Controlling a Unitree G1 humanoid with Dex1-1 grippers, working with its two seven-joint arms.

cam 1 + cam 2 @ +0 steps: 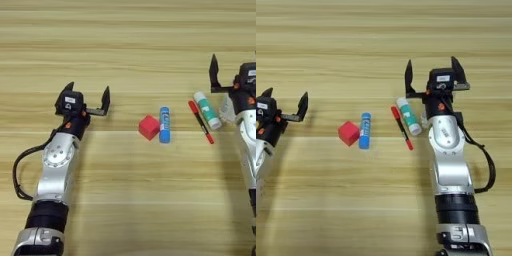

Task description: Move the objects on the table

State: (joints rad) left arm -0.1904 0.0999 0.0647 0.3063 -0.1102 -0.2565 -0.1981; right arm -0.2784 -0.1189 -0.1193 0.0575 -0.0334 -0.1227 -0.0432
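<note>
A small red cube (149, 127) lies near the middle of the table (128, 45), touching a short blue tube (164, 124) on its right. Further right lie a thin red pen (201, 121) and a white-and-green tube (207, 110), side by side. A clear plastic bottle (226, 108) shows only partly behind my right wrist, its cap hidden. My right gripper (433, 71) stands open just beyond the white-and-green tube, holding nothing. My left gripper (88, 92) is open and empty, well left of the cube.
A black cable (19, 172) loops beside my left forearm, and another (487, 165) beside my right forearm. Bare wooden planks stretch across the far half of the table and the near middle.
</note>
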